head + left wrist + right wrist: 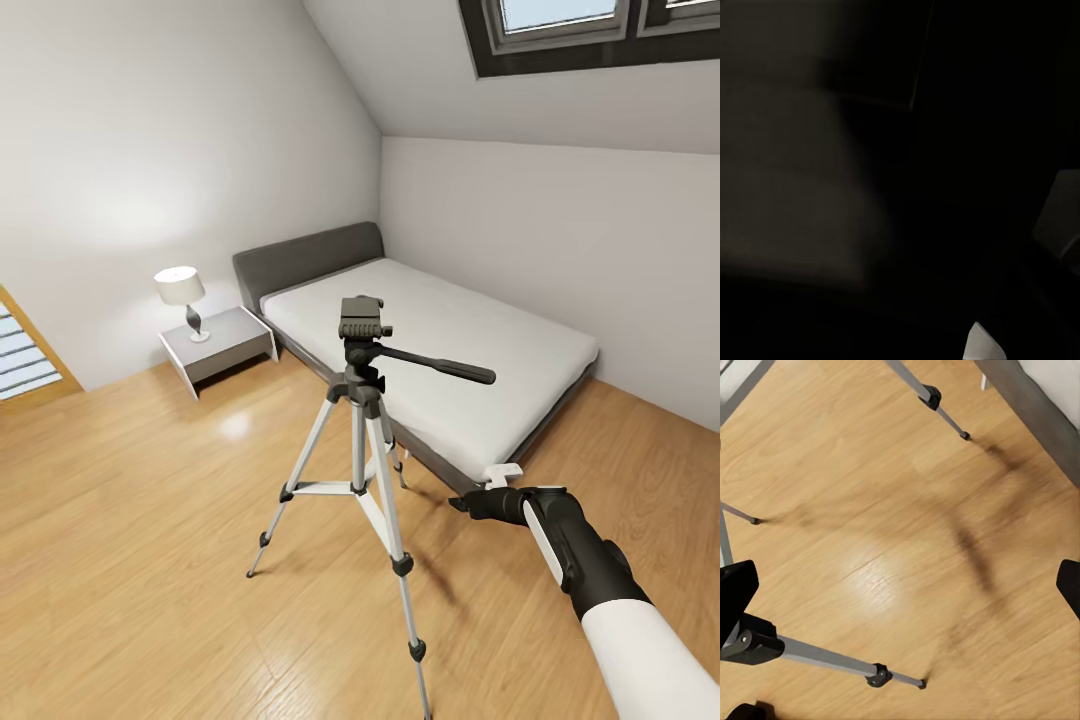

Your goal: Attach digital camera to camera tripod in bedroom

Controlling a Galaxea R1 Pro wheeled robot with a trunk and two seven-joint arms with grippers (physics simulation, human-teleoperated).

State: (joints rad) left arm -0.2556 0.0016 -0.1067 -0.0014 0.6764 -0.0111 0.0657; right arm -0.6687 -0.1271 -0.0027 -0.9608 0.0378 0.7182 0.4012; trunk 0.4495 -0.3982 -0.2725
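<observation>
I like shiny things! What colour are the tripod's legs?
Silver, with black joints and feet, on the tripod. Best seen in the head view.

The head view is bright and evenly lit, with daylight from the dark-framed skylight (590, 30) in the sloped ceiling, a soft pale glare patch on the light wood plank floor (130, 560), and straight wall lines that lean outward toward the frame's edges. In the right wrist view the silver-legged tripod with black joints (832, 658) casts blurred dark shadows across the boards beside a whitish sheen, and the wood grain is slightly soft. The left wrist view is almost black, with a dim grey haze and a small pale corner, too dark to make anything out.
</observation>
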